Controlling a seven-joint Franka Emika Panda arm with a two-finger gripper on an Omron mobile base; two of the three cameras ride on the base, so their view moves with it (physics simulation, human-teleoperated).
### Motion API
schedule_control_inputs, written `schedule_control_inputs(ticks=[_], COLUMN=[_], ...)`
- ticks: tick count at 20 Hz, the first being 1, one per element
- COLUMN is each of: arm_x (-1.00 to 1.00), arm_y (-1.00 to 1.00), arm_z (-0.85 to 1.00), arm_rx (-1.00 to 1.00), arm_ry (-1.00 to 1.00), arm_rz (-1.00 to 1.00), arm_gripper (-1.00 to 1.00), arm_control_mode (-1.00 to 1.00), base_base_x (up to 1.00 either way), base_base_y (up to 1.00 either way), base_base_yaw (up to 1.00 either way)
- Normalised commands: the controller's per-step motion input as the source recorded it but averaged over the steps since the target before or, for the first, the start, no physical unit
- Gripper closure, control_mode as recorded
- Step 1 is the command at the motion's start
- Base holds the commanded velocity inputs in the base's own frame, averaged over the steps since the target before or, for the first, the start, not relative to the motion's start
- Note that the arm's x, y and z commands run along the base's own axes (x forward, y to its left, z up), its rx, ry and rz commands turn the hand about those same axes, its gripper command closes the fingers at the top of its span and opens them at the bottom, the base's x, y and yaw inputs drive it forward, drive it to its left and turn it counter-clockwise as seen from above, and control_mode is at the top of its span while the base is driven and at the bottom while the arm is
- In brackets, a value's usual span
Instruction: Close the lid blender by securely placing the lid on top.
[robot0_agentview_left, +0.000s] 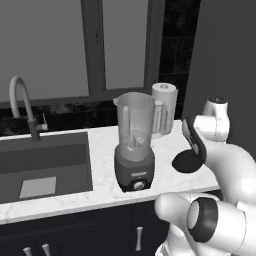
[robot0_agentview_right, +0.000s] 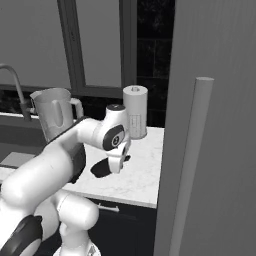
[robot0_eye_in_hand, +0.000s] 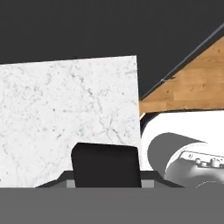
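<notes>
White marble worktop (robot0_agentview_left: 105, 150) carries the blender (robot0_agentview_left: 135, 142), which stands upright just right of the sunken sink (robot0_agentview_left: 45, 170): a clear plastic jar with its handle turned to the right, on a dark grey base with a round knob at the front. The jar's mouth is open, with nothing on it. Close behind the blender and a little to its right stands a white paper-towel roll (robot0_agentview_left: 164, 110), upright against the dark tiled wall. A curved grey tap (robot0_agentview_left: 22, 107) rises at the back of the sink, well to the blender's left. The lid (robot0_agentview_left: 187, 161), a flat round black disc, is well to the right of the blender, at about the height of its base and tilted, not on the jar. In the right base view the same disc (robot0_agentview_right: 104, 169) shows dark just above the worktop beneath the arm's white wrist. The end effector (robot0_agentview_right: 116, 162) points downward at the lid, and the disc appears to hang from it, but I cannot tell how far apart the fingers stand. In the hand view a black rounded slab (robot0_eye_in_hand: 106, 165), probably the lid, sits at the bottom edge over the marble.
</notes>
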Motion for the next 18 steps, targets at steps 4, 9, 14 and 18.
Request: schedule_control_inputs(ticks=[4,9,14,18], arm_x=[-0.21,-0.22,-0.29,-0.23], arm_y=[0.13,0.11,0.15,0.13], arm_z=[0.68,0.64,0.68,0.70], arm_rx=[0.04,0.06,0.06,0.06], arm_ry=[0.00,0.00,-0.03,-0.08], arm_rz=[-0.21,-0.15,-0.08,-0.05], arm_gripper=[1.00,1.00,1.00,1.00], arm_control_mode=[-1.00,-1.00,-1.00,-1.00], base_base_x=[0.00,0.00,0.00,0.00], base_base_y=[0.00,0.00,0.00,0.00], base_base_yaw=[0.00,0.00,0.00,0.00])
